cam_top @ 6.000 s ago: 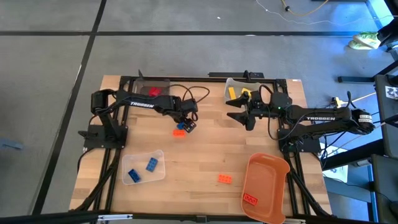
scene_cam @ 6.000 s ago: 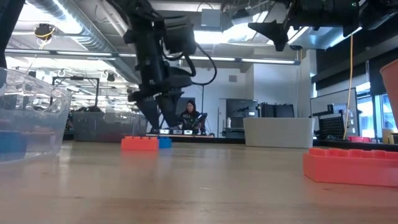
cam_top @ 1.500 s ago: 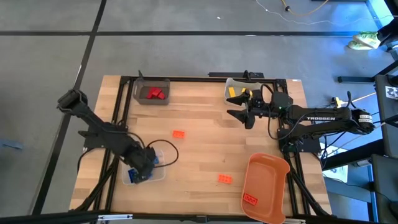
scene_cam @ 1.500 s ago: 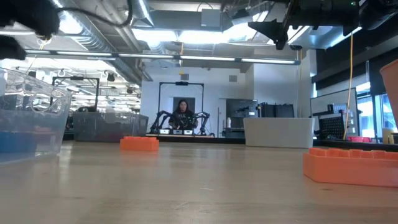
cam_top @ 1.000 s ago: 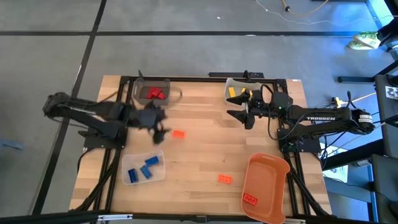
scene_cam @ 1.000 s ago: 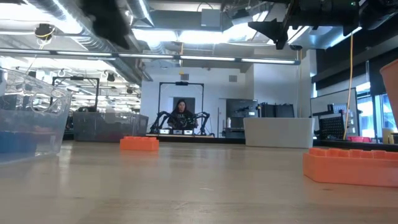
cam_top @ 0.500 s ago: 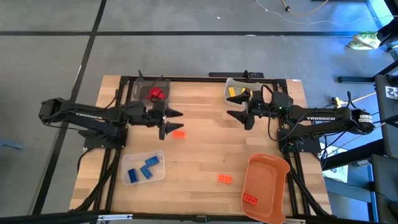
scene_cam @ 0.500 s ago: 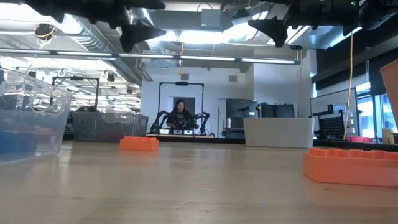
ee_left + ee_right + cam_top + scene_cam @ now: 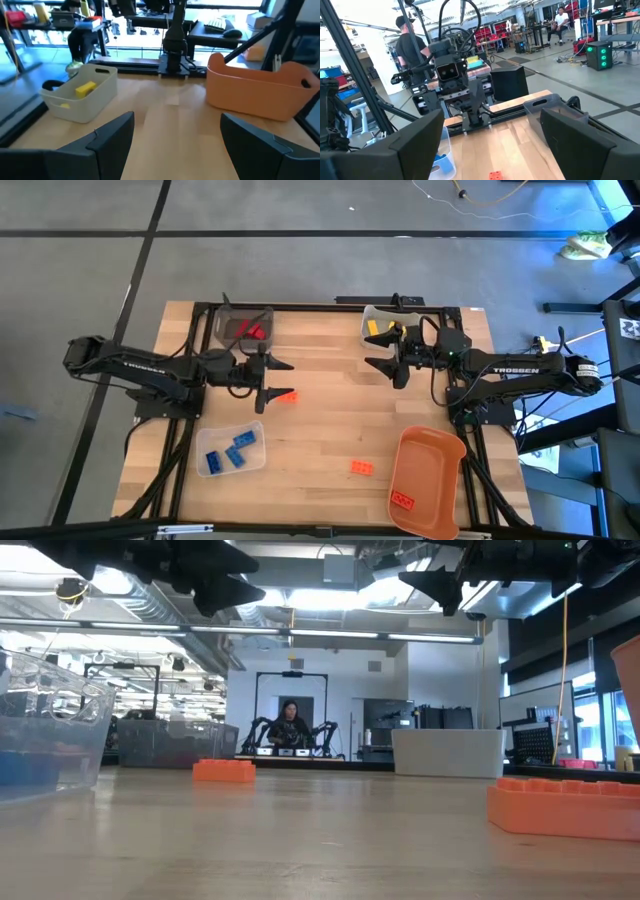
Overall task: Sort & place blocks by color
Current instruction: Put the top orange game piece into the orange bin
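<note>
- Left gripper (image 9: 283,378) hangs above the wood table (image 9: 330,420), jaws spread wide and holding nothing, right over an orange brick (image 9: 288,395) without touching it.
- In the left wrist view those two dark fingers (image 9: 112,137) stand well apart with only bare tabletop between them.
- From table level, the left gripper (image 9: 235,590) floats high over that same orange brick (image 9: 224,770), clear air between them.
- Just behind the left gripper, at the far left edge of the table, sits a dark bin (image 9: 244,328) with red bricks (image 9: 250,331) inside.
- Nearer the front on the left side, a clear bin (image 9: 231,449) holds three blue bricks (image 9: 236,453).
- Right gripper (image 9: 383,357) waits over the far right part of the table, jaws fully apart and empty, close beside a pale bin (image 9: 378,323) with a yellow brick (image 9: 372,328) in it.
- The left wrist view shows that pale bin (image 9: 80,97) and its yellow brick (image 9: 85,89) too.
- A second orange brick (image 9: 362,468) lies loose on the wood, near the front, just beside the orange bin (image 9: 425,480).
- Inside that orange bin, one more orange brick (image 9: 403,501) rests near its front end.
- Across the room in the low view, a person (image 9: 290,725) sits behind another pair of arms.
</note>
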Robot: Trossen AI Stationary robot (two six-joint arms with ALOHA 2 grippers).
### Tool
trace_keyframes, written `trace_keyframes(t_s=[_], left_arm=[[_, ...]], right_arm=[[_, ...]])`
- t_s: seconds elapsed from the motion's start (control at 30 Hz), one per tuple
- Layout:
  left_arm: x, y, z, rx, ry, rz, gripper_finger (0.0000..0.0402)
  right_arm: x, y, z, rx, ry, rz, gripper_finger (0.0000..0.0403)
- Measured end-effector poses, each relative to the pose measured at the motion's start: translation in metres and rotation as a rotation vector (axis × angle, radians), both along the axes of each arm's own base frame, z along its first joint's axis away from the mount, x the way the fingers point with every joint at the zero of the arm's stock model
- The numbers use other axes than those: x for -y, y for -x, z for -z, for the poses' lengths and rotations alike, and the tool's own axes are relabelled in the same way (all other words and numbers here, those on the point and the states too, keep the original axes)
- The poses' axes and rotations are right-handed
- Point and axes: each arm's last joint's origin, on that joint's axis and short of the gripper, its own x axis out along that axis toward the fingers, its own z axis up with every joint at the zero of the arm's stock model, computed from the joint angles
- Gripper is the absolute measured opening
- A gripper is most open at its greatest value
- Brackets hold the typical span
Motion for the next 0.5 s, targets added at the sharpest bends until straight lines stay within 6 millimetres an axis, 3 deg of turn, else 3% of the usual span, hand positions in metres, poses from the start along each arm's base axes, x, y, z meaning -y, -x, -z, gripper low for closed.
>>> trace_keyframes(t_s=[0.5], left_arm=[[-0.0006, 0.0, 0.0001, 0.001, 0.018, -0.027, 0.0286]], right_arm=[[0.0, 0.0, 0.0, 0.0, -0.003, 0.0, 0.0335]])
